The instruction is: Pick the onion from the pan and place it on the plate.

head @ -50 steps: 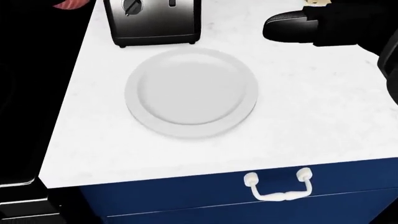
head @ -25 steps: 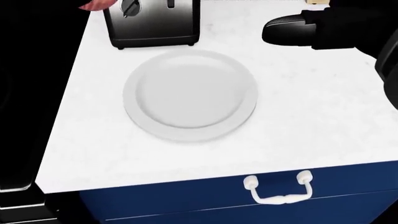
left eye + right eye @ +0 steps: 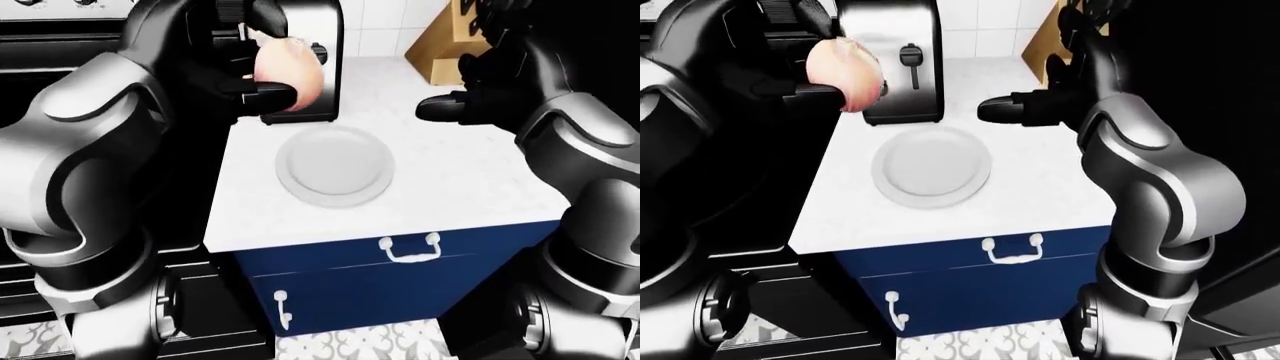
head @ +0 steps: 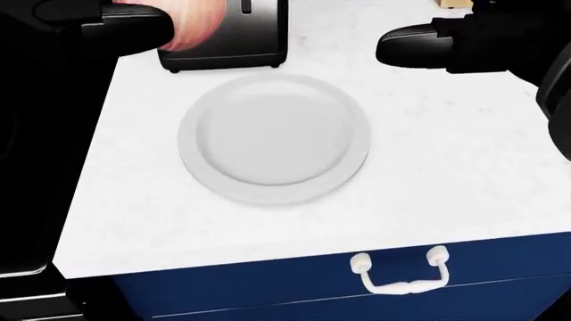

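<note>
Toaster (image 3: 305, 56) just behind left fingers (image 3: 262, 96) clenched on onion (image 3: 288, 69), above plate (image 3: 335, 166); right fingers' (image 3: 1005, 109) grip unclear.

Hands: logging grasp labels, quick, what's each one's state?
Left hand: closed on the onion.
Right hand: empty; open or shut cannot be told.

A white, faintly speckled stone countertop (image 4: 446, 167) sits on a navy blue cabinet (image 3: 400, 289), whose drawer carries a curved white handle (image 4: 399, 269) just under the near edge. A second white pull (image 3: 284, 310) hangs lower on the door. At the far left corner stands a chrome and black toaster (image 3: 902, 71); at the far right corner, a wooden knife block (image 3: 447, 49). White wall tiles (image 3: 385, 19) rise behind. Patterned grey floor tiles (image 3: 350, 345) lie below.
</note>
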